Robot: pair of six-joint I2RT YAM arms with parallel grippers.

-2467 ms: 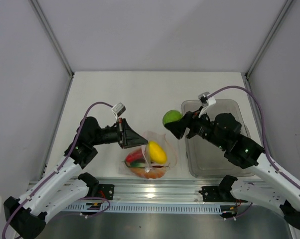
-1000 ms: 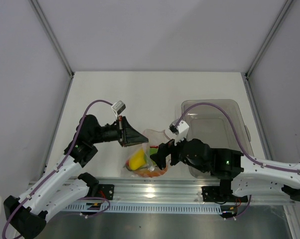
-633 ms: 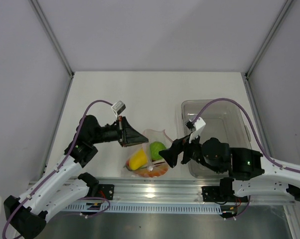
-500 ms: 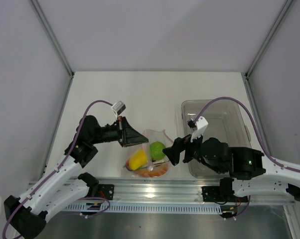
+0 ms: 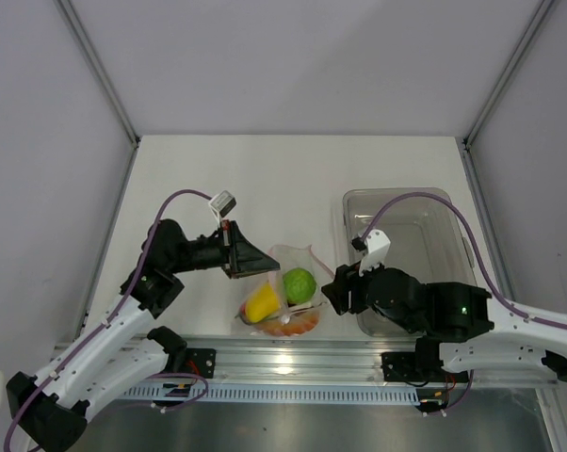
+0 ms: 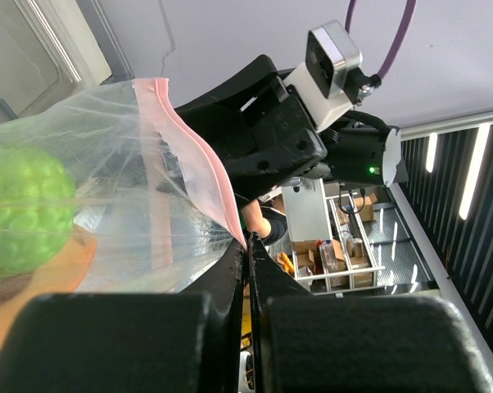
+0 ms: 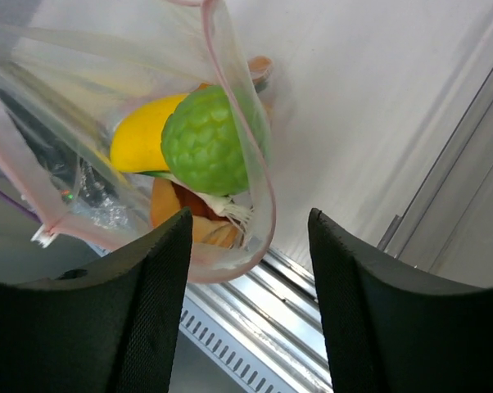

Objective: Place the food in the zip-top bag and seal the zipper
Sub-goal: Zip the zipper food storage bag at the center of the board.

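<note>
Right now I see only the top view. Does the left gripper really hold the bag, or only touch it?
Observer: It holds. The left wrist view shows the left gripper shut on the zipper at the mouth of the bag.
Operator: Is the right gripper empty?
Observer: Yes. Its wrist view shows it open, holding nothing.
Operator: Is the green fruit fully inside?
Observer: Yes. That view shows it behind the bag's rim, resting against the yellow fruit.
</note>
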